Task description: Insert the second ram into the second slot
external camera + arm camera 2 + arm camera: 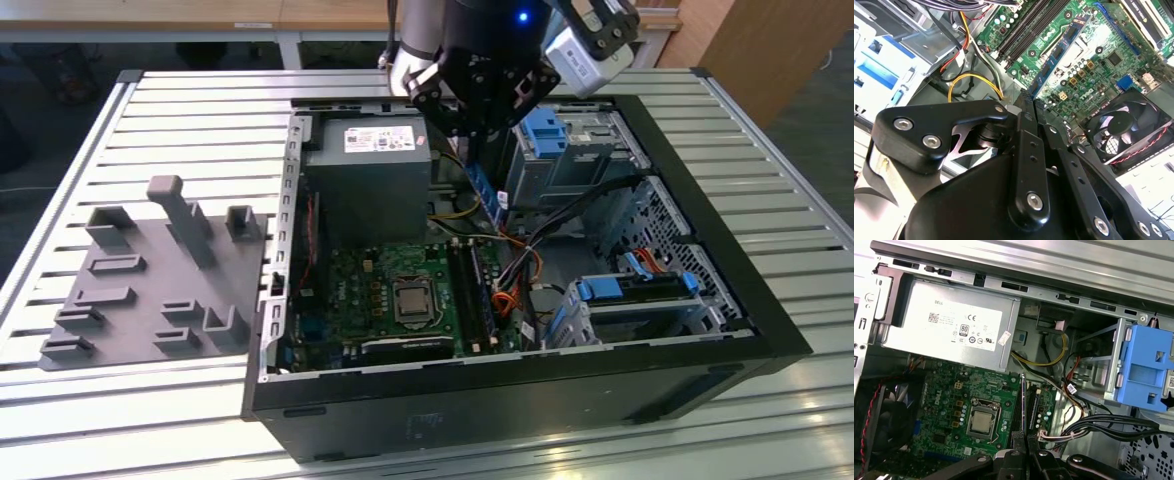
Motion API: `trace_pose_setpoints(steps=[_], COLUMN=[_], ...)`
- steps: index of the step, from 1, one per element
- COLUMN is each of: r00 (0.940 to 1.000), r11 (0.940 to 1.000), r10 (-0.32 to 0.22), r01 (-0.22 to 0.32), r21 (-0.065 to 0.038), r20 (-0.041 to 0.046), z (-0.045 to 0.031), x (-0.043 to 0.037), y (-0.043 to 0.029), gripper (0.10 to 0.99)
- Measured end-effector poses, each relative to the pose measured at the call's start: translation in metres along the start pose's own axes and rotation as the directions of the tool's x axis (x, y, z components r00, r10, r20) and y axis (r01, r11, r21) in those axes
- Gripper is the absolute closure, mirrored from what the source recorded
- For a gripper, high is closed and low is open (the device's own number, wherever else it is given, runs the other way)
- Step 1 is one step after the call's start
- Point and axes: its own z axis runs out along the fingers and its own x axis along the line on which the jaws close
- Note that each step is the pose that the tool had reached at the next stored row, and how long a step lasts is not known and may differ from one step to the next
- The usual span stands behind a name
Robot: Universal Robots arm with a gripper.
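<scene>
The gripper (477, 138) is parked over the open PC case (534, 405), up around 12 o'clock of the case in the exterior view. Its fingers are clamped tight on the second ram (489, 195). The blue stick pokes out below the fingers and hangs above the motherboard (360, 290), not seated in anything yet. The memory slots (470, 290) sit at roughly 6 o'clock from it in that view. In the second wrist view the ram runs parallel to the slots, but I can't tell which slot it's lined up with. The power supply (367, 165) is at about 9 o'clock from the ram and a blue drive bracket (547, 125) is at 1 o'clock. A grey parts fixture (147, 290) lies on the slatted table (200, 100) at 9 o'clock of the case, right beside it.
</scene>
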Motion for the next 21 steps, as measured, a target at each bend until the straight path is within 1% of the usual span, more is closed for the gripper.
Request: trace_pose_setpoints(steps=[7, 13, 15, 17, 18, 19, 21], r00=[1.0000, 1.0000, 0.9998, 0.9985, 0.9959, 0.9950, 0.9948], r11=[1.0000, 1.0000, 0.9998, 0.9985, 0.9959, 0.9950, 0.9949], r10=[0.000, 0.003, 0.021, 0.055, 0.091, 0.100, 0.101], r01=[0.000, -0.003, -0.021, -0.055, -0.091, -0.100, -0.101], r21=[0.000, 0.000, 0.001, 0.001, 0.002, 0.002, 0.002], r20=[0.0000, 0.0001, 0.0008, 0.0020, 0.0034, 0.0037, 0.0039], z=[0.0009, 0.0032, 0.0038, 0.0046, 0.0056, 0.0062, 0.0072], x=[0.0000, 0.0000, 0.0001, 0.0001, 0.0001, 0.0001, 0.0002], y=[0.0000, -0.0001, -0.0001, -0.0002, -0.0002, -0.0002, -0.0004], gripper=[0.953, 0.953, 0.953, 0.953, 0.953, 0.953, 0.953])
